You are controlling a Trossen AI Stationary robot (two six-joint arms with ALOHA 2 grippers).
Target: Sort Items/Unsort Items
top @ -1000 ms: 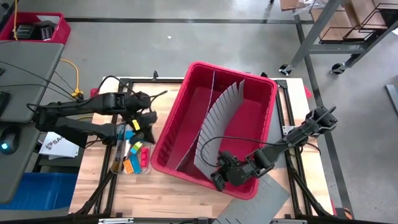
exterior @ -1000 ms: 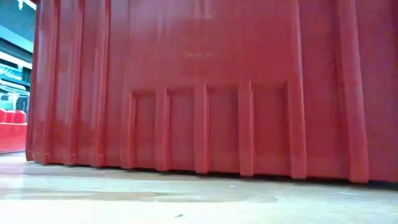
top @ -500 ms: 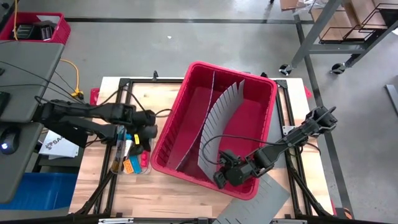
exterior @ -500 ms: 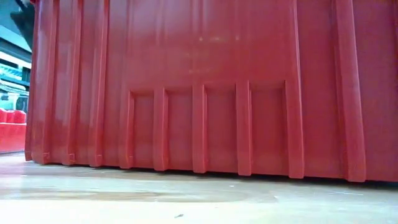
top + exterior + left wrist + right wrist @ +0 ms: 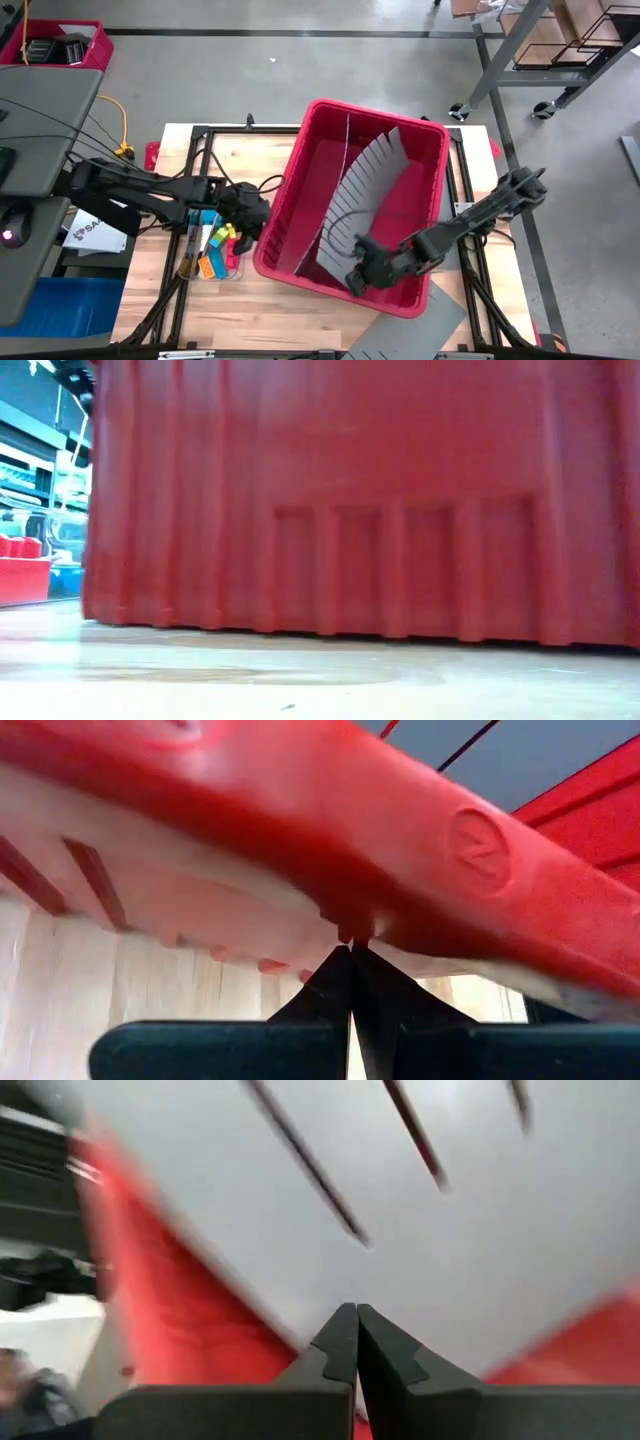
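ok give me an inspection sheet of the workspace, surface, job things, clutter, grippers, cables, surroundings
surface: light wooden tabletop, mostly taken up by a large red plastic bin set askew.
job's things: small orange, blue, yellow, green and red blocks with a thin dark stick in a pile left of the bin.
clutter: grey slotted divider sheets standing in the bin; another grey sheet at the table's near edge.
grippers: left gripper shut, tips against the bin's left rim; right gripper shut, inside the bin's near end by a divider.
cables: black cables looping on the left side; a yellow cable beyond.
surroundings: concrete floor, a small red crate, metal shelving.
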